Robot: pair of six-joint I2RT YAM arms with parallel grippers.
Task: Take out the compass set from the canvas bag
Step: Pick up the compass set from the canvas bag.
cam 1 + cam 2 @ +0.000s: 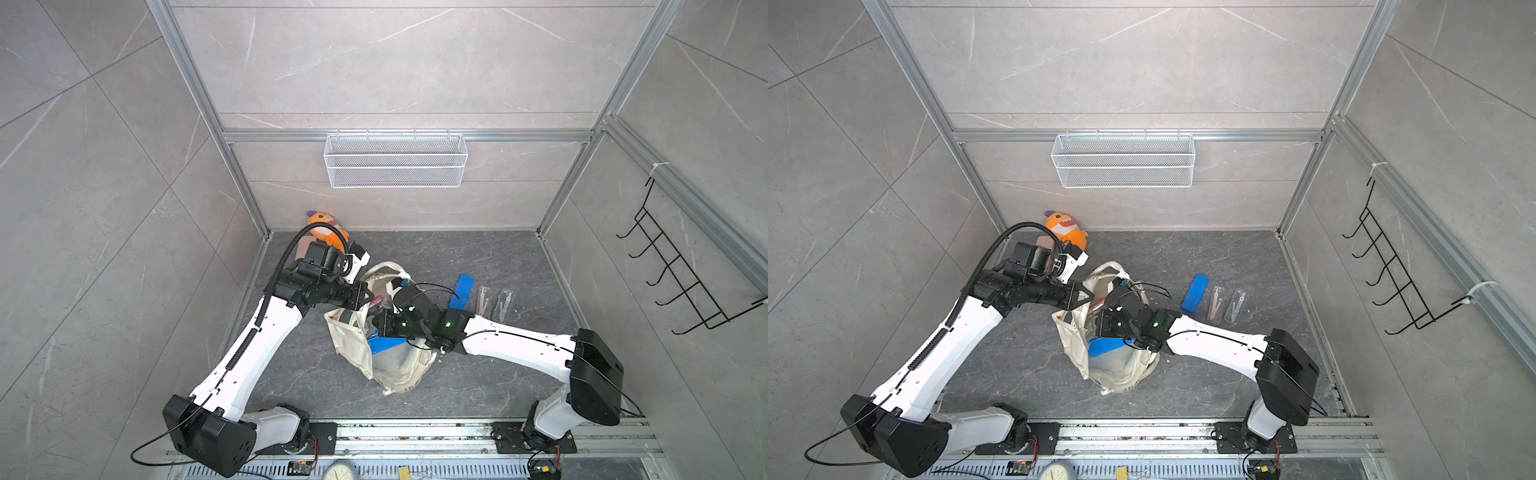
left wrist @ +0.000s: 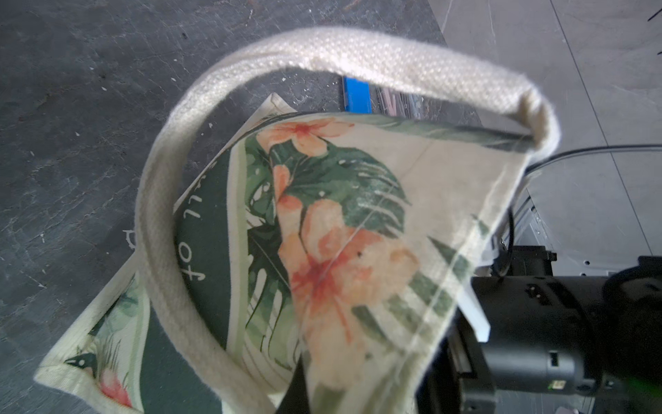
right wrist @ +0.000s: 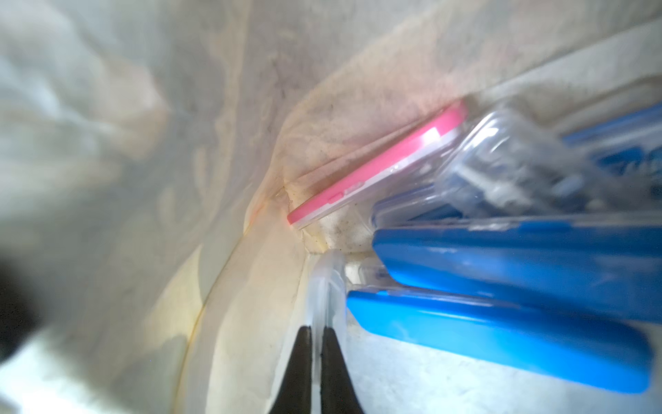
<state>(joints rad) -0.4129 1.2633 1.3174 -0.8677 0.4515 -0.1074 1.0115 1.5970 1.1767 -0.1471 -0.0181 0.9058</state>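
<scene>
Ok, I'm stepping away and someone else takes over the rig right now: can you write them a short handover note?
Left gripper: shut on the rim of the cream canvas bag with green floral print, holding it up.
Right gripper: inside the bag, shut on the edge of a clear plastic case.
Also in the bag: blue plastic cases and a pink-edged case.
Done: one clear compass pack, a second one and a blue oblong case lie out on the dark marbled table.
Left: lift the pinched case out and check that it is a compass set; I cannot tell.
</scene>
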